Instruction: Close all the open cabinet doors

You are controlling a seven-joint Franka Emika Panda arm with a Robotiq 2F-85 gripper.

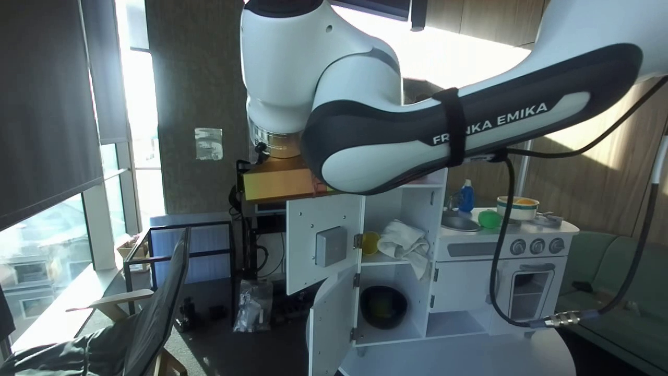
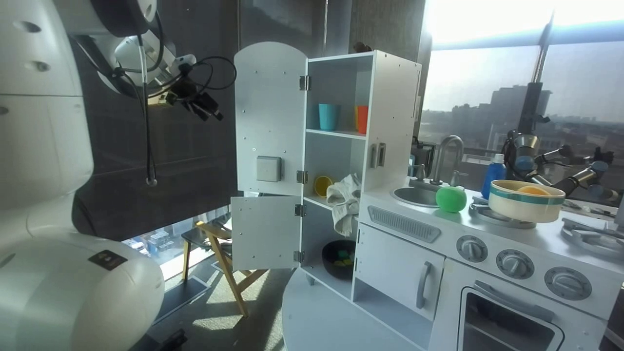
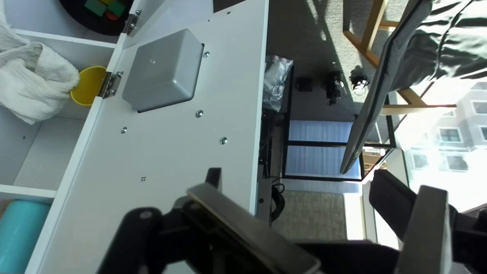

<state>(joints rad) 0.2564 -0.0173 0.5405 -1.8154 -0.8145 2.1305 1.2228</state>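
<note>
tall cabinet door [image 2: 270, 119]: white flat panel, arched top, screw-dotted inner face, upright, hinged wide open | lower cabinet door [image 2: 265, 233]: white, squarish, directly below, upright, also open, at a different angle | third cabinet door [image 2: 391, 265]: white, squarish, grey-handled, to their right in both exterior views, closed flush

I can read "FR…NKA EMIKA" on my arm [image 1: 417, 130], one letter hidden under a black strap [image 1: 455, 128].
</note>
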